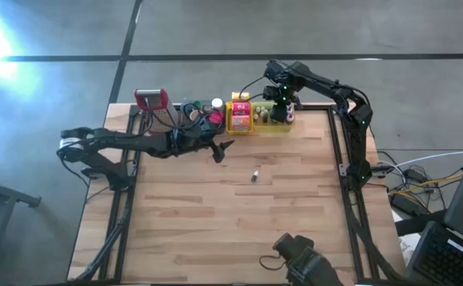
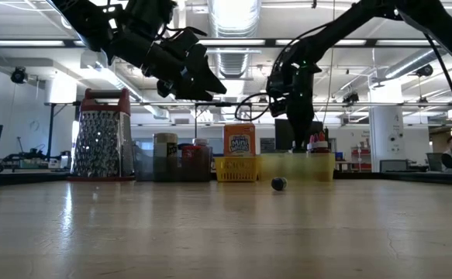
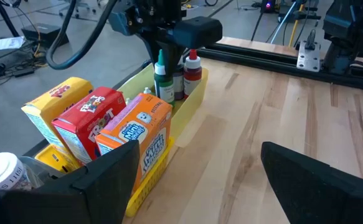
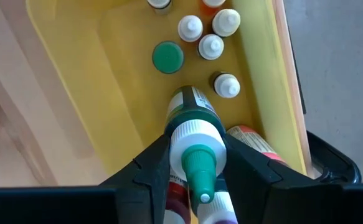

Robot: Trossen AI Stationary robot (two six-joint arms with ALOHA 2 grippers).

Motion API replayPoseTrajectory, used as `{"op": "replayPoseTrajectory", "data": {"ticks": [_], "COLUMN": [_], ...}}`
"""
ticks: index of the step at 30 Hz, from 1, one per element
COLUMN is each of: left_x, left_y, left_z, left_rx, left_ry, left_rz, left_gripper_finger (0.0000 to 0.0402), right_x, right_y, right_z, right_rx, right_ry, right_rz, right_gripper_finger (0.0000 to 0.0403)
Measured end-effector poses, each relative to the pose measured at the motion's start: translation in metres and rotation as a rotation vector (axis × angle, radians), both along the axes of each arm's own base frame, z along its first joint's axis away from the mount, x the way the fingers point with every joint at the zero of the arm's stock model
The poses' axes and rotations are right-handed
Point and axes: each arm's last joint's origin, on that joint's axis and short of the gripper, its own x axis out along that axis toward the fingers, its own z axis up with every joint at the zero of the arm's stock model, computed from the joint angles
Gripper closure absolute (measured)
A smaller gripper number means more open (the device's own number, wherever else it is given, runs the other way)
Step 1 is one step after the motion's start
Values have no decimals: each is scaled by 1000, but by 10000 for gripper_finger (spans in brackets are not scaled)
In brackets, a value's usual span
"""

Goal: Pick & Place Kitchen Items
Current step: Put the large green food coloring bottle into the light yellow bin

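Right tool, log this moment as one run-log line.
right tool: shut on green-tipped bottle | over yellow tray | left tool: open, empty | small bottle: loose on table

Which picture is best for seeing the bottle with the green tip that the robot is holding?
The right wrist view: the green-tipped bottle sits close up between the right gripper fingers, over the yellow tray. The left wrist view shows it farther off; the high and low views hide it.

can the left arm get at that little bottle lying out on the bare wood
Probably yes: the small bottle lies alone on the table, the left claw hangs open well above the table, back and to the left of it, nothing lies between.
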Motion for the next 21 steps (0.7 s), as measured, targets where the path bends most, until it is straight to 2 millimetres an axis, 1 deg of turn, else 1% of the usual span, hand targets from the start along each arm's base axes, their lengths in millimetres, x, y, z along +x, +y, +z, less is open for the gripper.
{"op": "replayPoseTrajectory", "data": {"ticks": [5,10,18,21], "left_x": [0,0,0,0], "left_y": [0,0,0,0], "left_z": [0,0,0,0], "left_rx": [-3,-3,-4,-4], "left_ry": [-1,-2,-2,-2], "left_rz": [1,0,-4,-4], "left_gripper_finger": [61,61,61,61], "right_x": [0,0,0,0], "right_y": [-1,-1,-1,-1], "right_z": [-1,-4,-9,-9], "right_rx": [-3,-6,-18,-25], "right_ry": [-2,-4,-11,-2], "right_rz": [3,3,21,18], "right_gripper_finger": [287,272,276,266]}}
